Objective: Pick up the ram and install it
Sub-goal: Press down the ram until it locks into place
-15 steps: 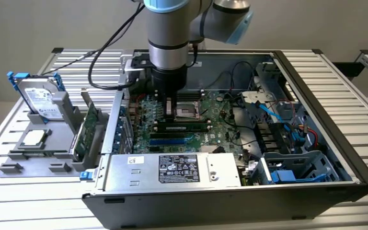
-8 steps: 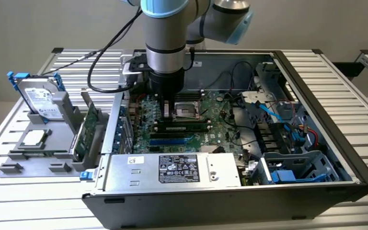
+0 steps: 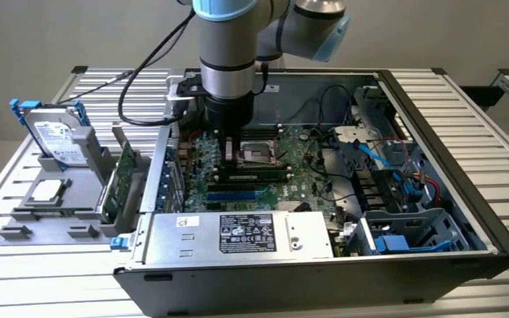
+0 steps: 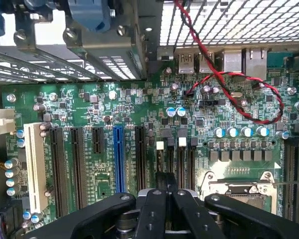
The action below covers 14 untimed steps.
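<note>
The gripper (image 4: 165, 181) is seen closed, its fingers pressed together with no gap, low over the motherboard (image 4: 89, 104) between the long black slots (image 4: 139, 154) and the CPU socket (image 4: 244, 189). Nothing can be made out between the fingers; whatever lies directly under the tips is hidden by the gripper's own body.

In the exterior view the gripper (image 3: 230, 161) is lowered inside the case (image 3: 466, 199). A thin green strip, judged to be the ram (image 3: 259, 176), lies just beside it, below the socket (image 3: 256, 152). Its long axis runs from the exterior view's left to right, and the gripper stands at its left end. Whether tips and ram touch, and whether the ram is fully seated, cannot be told. A red-black cable (image 4: 229, 79) loops further off.
</note>
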{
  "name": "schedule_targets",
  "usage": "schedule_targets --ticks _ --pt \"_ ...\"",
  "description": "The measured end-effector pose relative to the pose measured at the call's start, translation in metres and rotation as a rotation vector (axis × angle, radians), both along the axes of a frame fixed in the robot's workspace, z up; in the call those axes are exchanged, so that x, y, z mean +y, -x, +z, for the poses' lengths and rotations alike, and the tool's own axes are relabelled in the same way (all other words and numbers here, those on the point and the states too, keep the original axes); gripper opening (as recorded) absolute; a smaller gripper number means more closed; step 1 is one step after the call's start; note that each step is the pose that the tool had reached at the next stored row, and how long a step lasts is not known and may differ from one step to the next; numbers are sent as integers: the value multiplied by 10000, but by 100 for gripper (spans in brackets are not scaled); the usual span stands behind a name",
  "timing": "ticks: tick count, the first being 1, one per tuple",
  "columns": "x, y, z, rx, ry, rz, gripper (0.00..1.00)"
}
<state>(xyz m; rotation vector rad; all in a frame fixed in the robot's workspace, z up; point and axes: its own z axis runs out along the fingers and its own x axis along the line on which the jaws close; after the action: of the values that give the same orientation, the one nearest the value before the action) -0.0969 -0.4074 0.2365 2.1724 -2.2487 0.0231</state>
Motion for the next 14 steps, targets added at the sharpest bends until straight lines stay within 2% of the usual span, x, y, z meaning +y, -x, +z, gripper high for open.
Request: schedule_targets --ticks 3,5,7,11,14 --pt "-1 -8 125 13 2 6 11" --pt "-1 -30 167 15 0 10 11" --pt "0 -89 184 35 -2 15 11" --pt "-4 -226 207 123 1 23 11" --pt "-5 -278 220 161 1 26 11"
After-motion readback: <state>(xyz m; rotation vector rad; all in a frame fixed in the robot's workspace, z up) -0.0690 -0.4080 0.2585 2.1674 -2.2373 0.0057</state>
